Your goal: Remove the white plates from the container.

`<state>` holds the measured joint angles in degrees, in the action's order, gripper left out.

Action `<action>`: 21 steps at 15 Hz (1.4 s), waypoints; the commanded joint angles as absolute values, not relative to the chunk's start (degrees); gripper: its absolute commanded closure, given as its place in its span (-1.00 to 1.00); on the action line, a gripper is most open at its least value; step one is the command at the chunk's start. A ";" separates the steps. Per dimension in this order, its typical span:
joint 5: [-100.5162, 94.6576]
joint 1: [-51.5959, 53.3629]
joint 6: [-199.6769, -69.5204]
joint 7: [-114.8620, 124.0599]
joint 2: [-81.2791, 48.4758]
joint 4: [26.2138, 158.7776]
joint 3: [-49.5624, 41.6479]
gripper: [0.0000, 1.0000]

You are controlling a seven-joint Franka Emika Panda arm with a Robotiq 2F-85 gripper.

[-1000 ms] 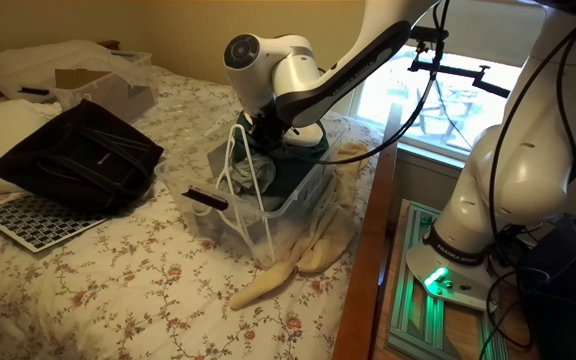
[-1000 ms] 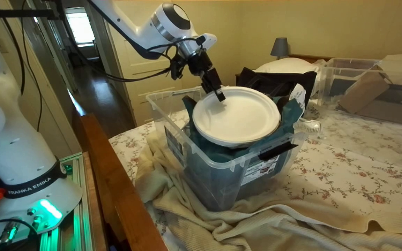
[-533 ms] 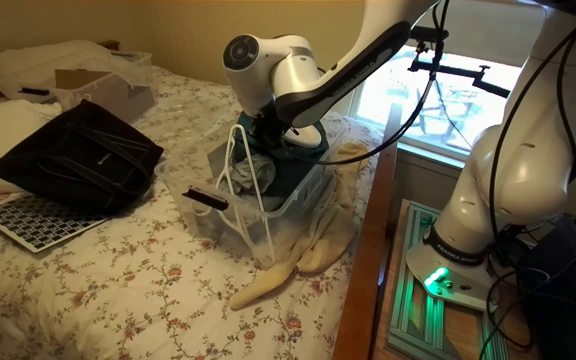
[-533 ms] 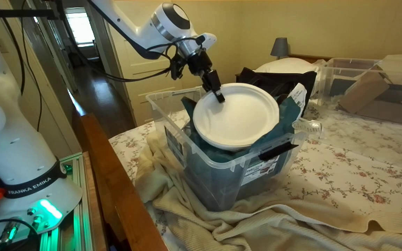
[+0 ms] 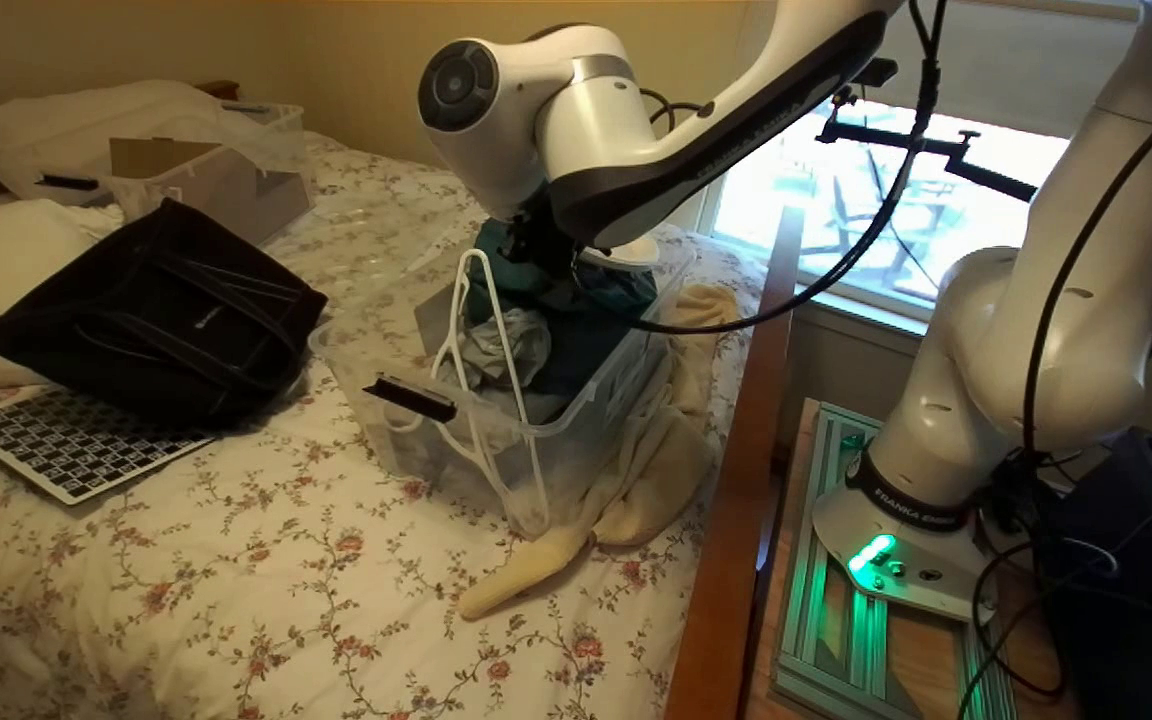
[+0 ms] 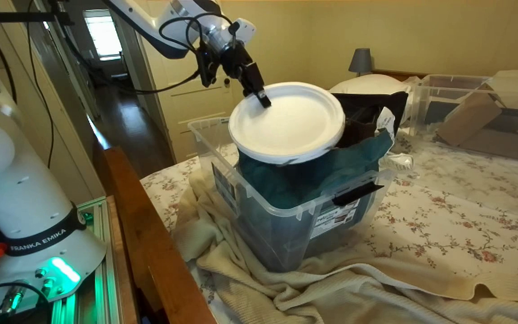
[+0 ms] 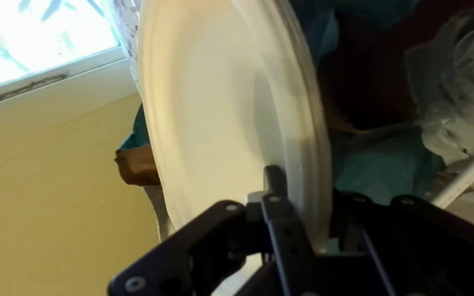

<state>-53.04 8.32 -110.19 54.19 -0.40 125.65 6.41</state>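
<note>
several white plates (image 6: 286,126) nested in one stack, exact count unreadable, tilted over the mouth of the container (image 6: 270,234), upper middle of the frame in an exterior view. gripper (image 7: 307,205) has the stack pinched by its edge: fingers (image 7: 276,183) parted only by the thickness of the rims, one on the dish side, the other mostly hidden behind, lower right of centre in the wrist view. stack's low edge overlaps the teal bag (image 6: 304,180) in that exterior view, can't tell if they touch. handling guess: pressed fibre or similar, light, fairly stiff, hard to break but easy to dent, smooth enough that layers may slide and fan out. rim is the right place to hold, probably the stiffest part, just get every layer in the bite. one-edge pinch means the far side levers, so expect droop or twist. i'd call it mid-removal; lift clear of the container's walls before going sideways, or the low edge could snag.
</note>
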 commanded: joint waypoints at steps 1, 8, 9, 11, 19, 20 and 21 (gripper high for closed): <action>-55.23 9.97 -102.80 53.92 4.25 126.80 9.08 0.91; -56.75 6.38 -101.81 52.92 11.39 129.59 6.62 0.91; -57.67 5.30 -102.70 52.10 12.01 129.85 5.56 0.91; -59.59 3.11 -103.76 51.03 12.38 129.67 3.36 0.91; -57.46 3.11 -102.99 51.94 10.13 128.07 3.95 0.91; -56.78 2.53 -103.07 51.88 9.43 127.66 3.26 0.91; -56.40 1.76 -104.08 51.12 8.64 127.08 2.25 0.91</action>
<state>-57.40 3.15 -103.07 52.00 10.02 128.16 3.62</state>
